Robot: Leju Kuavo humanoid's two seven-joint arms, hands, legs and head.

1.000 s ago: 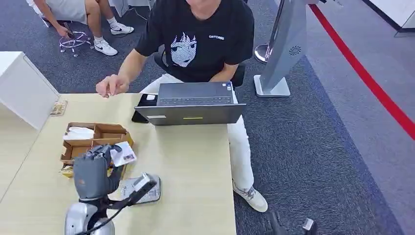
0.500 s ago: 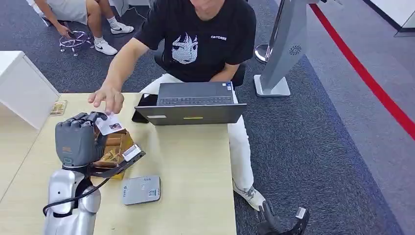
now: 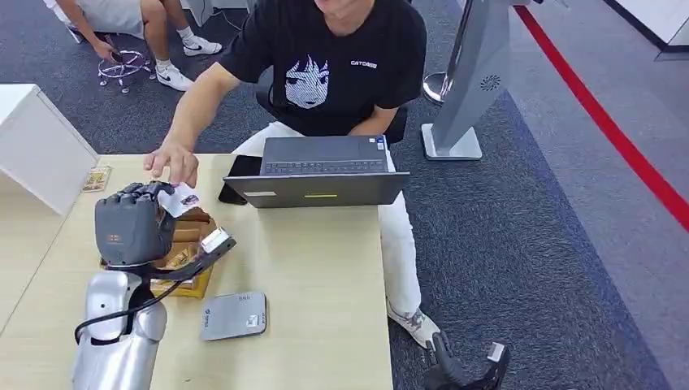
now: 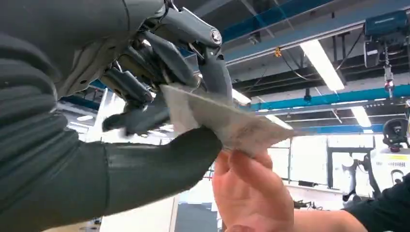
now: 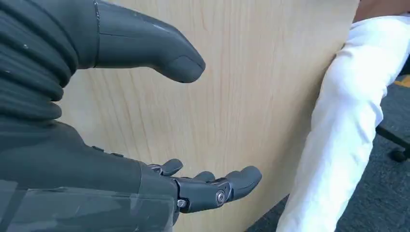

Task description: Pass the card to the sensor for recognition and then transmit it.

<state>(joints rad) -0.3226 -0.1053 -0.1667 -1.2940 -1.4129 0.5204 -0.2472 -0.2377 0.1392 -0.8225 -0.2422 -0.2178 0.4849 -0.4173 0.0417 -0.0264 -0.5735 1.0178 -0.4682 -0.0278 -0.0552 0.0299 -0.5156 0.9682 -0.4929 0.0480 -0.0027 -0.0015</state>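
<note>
Pinching the card (image 3: pixel 179 199) between thumb and fingers, the left hand (image 3: pixel 130 227) is raised above the cardboard box (image 3: pixel 191 244) on the surface (image 3: pixel 317 268). A person's hand (image 3: pixel 172 162) touches the card's far edge; the left wrist view shows those fingers under it. The grey sensor (image 3: pixel 234 315) lies flat nearer the robot. The right hand (image 5: pixel 159 130) hangs beside the surface's side, fingers spread, empty.

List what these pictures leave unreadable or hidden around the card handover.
- Print on the card: too small in the head view, blurred in the left wrist view.
- Whether the person's hand already grips the card: head view, its fingers cover the edge.
- Cardboard box contents: head view, hidden behind the left hand.
- Sensor label: too small.
- Right hand: partly cut off by the right wrist view's edge.
</note>
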